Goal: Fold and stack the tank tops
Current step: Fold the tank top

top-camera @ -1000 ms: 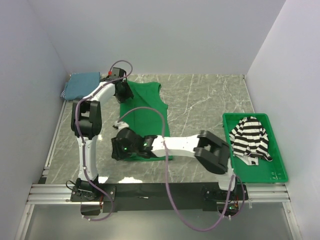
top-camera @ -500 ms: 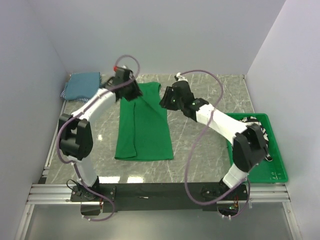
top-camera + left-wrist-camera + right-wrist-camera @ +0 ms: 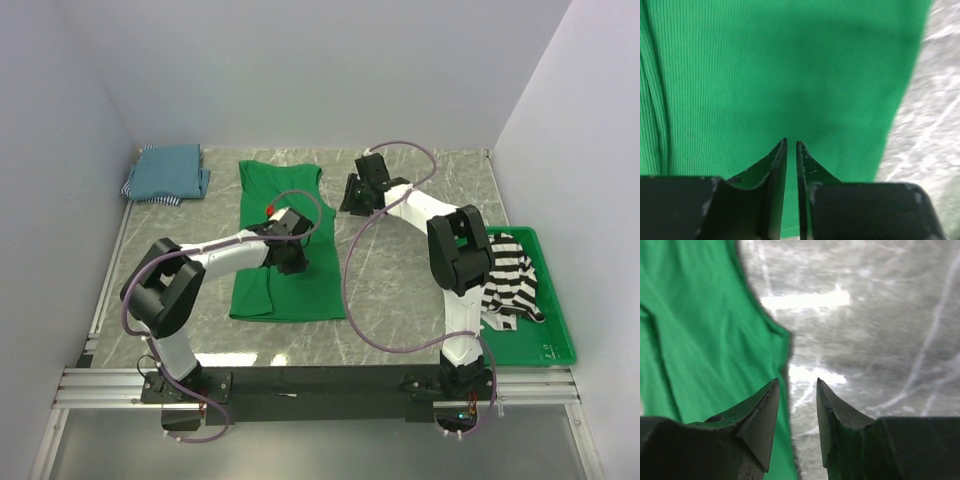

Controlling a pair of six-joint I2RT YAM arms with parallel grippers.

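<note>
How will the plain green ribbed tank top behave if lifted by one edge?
Probably floppy: the plain green ribbed tank top lies flat, softly creased. Likely light, being thin knit. Pushed, it may bunch rather than slide whole on the grey marbled table.

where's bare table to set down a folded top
Widest bare marble lies between the green tank top and the tray, though the right arm's cable loops over it. The far right corner behind the right pincer is also bare. Crowded: teal stack in the far left corner, left pincer over that top.
</note>
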